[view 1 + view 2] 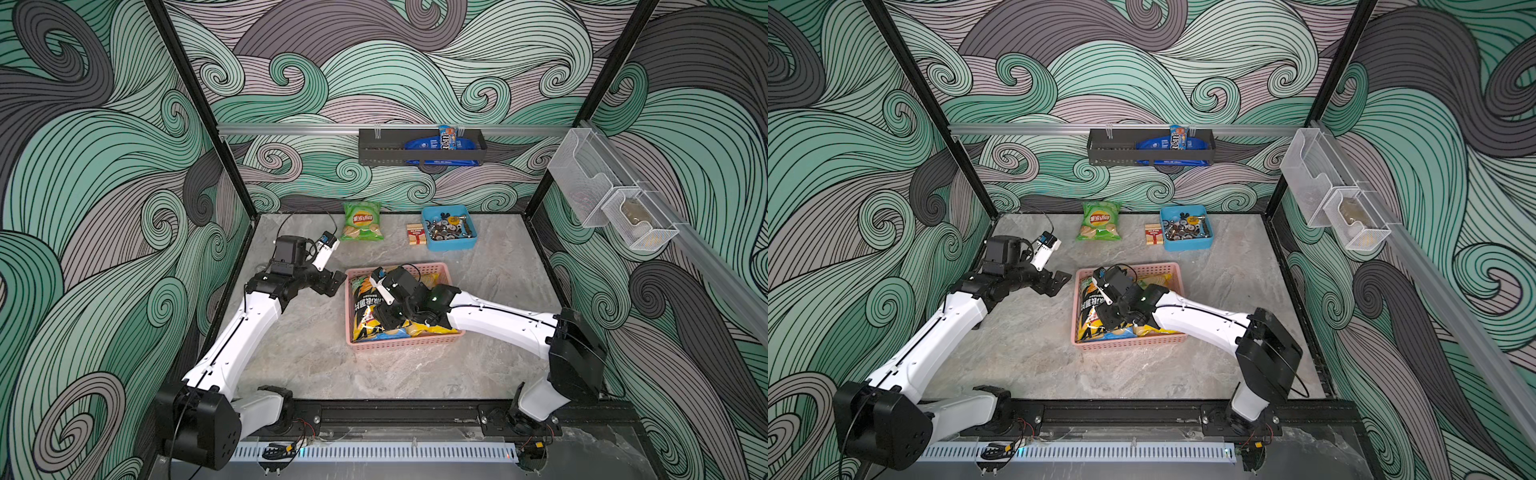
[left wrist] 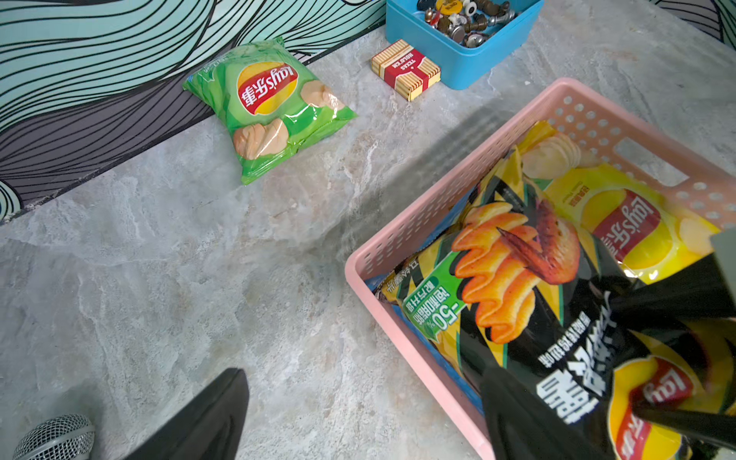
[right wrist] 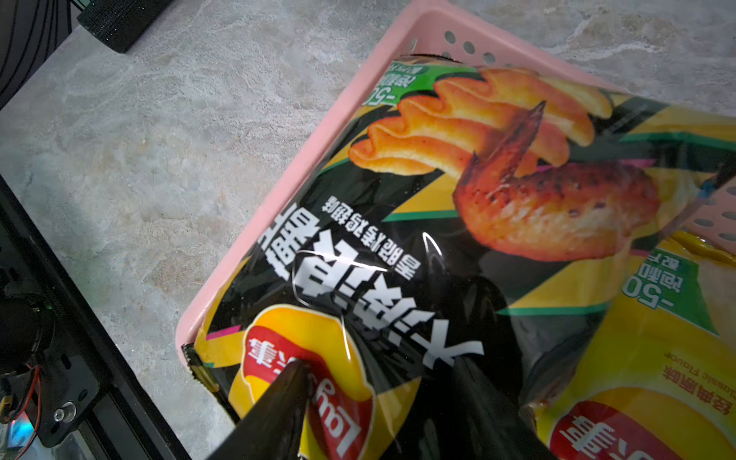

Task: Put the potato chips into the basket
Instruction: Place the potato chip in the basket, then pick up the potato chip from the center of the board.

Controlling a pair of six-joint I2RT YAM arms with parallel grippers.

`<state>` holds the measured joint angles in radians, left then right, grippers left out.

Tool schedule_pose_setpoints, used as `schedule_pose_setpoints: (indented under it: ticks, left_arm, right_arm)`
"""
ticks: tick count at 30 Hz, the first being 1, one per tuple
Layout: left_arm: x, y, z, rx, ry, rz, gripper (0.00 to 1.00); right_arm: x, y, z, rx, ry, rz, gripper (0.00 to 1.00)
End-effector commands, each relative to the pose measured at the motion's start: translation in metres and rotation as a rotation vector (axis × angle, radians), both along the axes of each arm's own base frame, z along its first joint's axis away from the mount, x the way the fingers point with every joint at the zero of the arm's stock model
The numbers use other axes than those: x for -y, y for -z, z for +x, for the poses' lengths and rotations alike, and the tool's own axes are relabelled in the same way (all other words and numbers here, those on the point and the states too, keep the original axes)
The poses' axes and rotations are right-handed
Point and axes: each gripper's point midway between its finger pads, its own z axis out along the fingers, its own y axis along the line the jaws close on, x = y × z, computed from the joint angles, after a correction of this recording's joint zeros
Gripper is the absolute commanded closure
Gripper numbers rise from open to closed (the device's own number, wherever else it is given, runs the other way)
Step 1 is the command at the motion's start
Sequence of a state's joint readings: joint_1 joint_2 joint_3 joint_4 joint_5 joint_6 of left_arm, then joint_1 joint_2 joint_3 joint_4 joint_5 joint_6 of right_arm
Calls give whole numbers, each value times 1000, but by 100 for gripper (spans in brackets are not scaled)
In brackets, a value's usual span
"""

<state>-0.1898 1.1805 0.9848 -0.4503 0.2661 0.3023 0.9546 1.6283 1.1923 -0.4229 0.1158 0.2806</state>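
Small three-sided booth seen from above: the walls carry a mural of swirling waves in mint green, lilac-grey and charcoal, outlined in black, with black posts at the two back corners. The floor of the booth is a grey stone-look tabletop under soft, even light. A silver rail along the back wall holds a dark metal rack, and clear bins hang on the right-hand wall.

In a top view you see the green bag flat at upper centre. The pink basket at mid-frame holds the black yellow-striped bag, the yellow bag and the blue bag.
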Motion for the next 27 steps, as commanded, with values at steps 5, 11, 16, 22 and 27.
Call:
schedule_pose_setpoints:
  ticks: [5,11,16,22,27]
  left_arm:
    - [1,-30,16,84,-33,-50,7]
    - [1,-44,42,107,-88,-83,8]
    - [1,-54,88,129,-179,-125,13]
    - [12,-24,159,60,-248,-191,21]
    - [29,9,195,-53,-162,-200,23]
  right_arm:
    - [11,-36,-5,31,45,67,33]
    - [16,-84,1,60,76,197,32]
    - [40,-124,27,127,195,286,30]
    - [67,-148,47,131,285,406,30]
    - [77,-148,47,133,295,412,30]
